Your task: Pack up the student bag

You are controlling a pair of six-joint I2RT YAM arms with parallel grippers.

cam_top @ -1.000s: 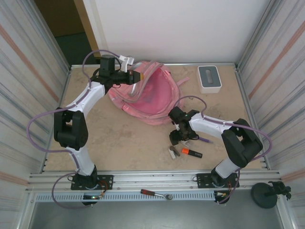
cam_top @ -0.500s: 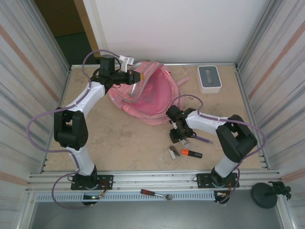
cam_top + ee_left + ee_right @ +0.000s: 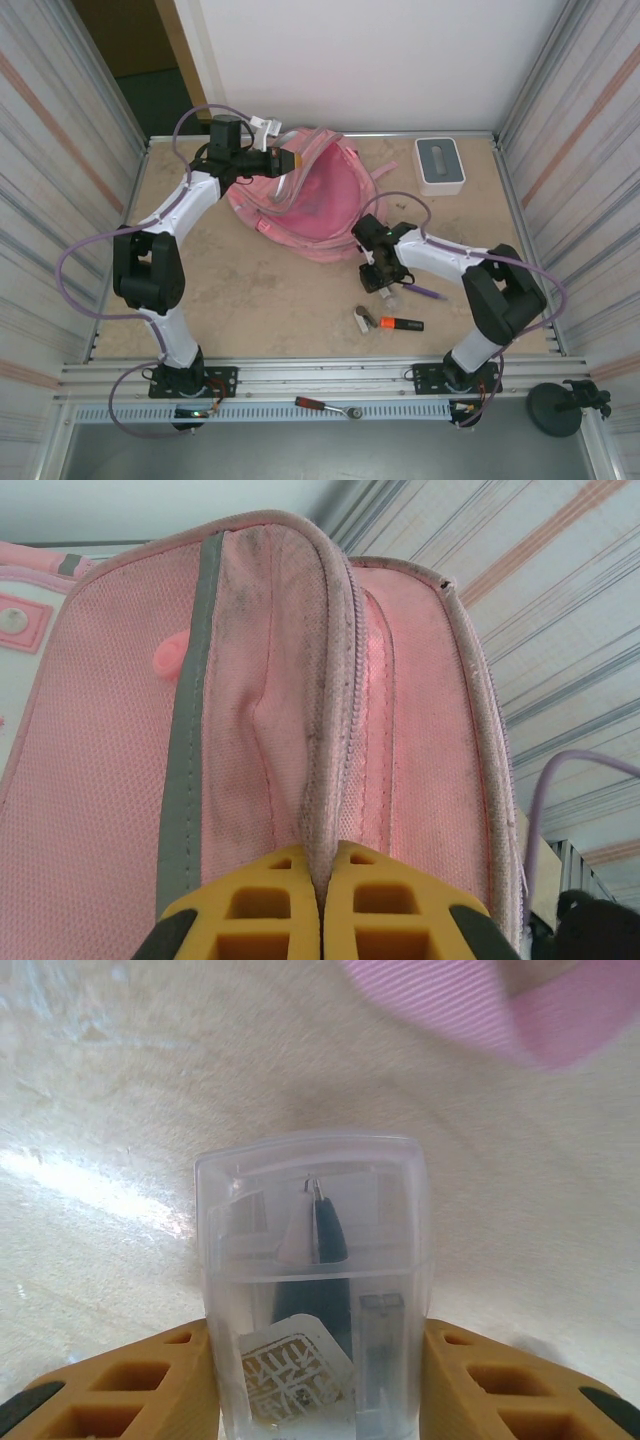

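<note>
Right wrist: a clear case (image 3: 312, 1260) is clamped by the right gripper (image 3: 315, 1370) just beside the student bag (image 3: 320, 200) lying on the table (image 3: 260, 290). The bag's zipper rim is pinched by the left gripper (image 3: 320, 910). The case should be lifted level.

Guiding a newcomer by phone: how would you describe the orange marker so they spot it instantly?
From the pink fabric backpack at the back of the table, come nearer, past the right end effector holding a clear plastic case. The short orange marker with a black end lies flat there; its neighbours, a purple pen and a small white-grey piece, aren't orange.
</note>
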